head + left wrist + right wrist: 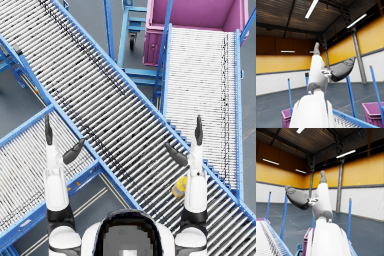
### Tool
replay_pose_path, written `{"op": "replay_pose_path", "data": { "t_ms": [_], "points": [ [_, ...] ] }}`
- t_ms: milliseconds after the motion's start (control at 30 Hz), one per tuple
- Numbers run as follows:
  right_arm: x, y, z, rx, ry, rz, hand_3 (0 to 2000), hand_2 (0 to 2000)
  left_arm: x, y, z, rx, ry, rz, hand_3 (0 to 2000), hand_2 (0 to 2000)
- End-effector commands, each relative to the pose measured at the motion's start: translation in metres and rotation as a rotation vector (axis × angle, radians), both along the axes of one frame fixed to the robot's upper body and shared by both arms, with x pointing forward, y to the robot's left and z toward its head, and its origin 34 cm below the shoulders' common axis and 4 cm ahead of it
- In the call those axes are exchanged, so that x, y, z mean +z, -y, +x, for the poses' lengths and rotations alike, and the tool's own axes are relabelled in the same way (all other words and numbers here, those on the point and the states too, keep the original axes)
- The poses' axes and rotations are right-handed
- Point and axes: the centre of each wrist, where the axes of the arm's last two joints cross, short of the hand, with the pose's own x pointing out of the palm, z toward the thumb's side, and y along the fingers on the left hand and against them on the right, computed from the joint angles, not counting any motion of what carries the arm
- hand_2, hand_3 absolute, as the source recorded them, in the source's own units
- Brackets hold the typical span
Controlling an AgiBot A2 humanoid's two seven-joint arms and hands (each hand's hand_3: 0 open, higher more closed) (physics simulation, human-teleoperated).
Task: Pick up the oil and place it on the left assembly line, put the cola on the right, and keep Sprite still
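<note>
A yellow bottle (179,188), apparently the oil, lies on the rollers of the diagonal conveyor (115,115), partly hidden behind my right forearm. No cola or Sprite shows in any view. My left hand (56,145) is raised above the left conveyor (25,165), fingers spread, holding nothing. My right hand (191,146) is raised over the diagonal conveyor just beyond the bottle, fingers apart and empty. Both wrist views look across the hall: left hand (331,67) and right hand (309,195) each show a straight finger and an extended thumb.
A right conveyor (200,90) runs away to a purple bin (195,20) at the far end. Blue frame rails edge every conveyor. A blue cart (132,30) stands on the grey floor behind. Purple crates (373,112) appear in the wrist views.
</note>
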Motion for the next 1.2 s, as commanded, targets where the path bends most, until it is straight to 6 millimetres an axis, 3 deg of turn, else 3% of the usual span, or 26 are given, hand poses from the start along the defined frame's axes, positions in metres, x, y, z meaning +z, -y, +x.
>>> {"op": "replay_pose_path", "data": {
  "t_ms": [33, 1200],
  "points": [
    [0.0059, 0.0023, -0.002, -0.01, 0.026, 0.002, 0, 0, 0.0057, -0.0027, -0.0044, 0.013, 0.029, -0.002, 0, 0],
    [0.0103, 0.0031, -0.0048, -0.02, 0.051, 0.027, 0, 0, -0.0016, -0.0008, -0.0043, 0.01, 0.007, -0.018, 0, 0]
  ]
}}
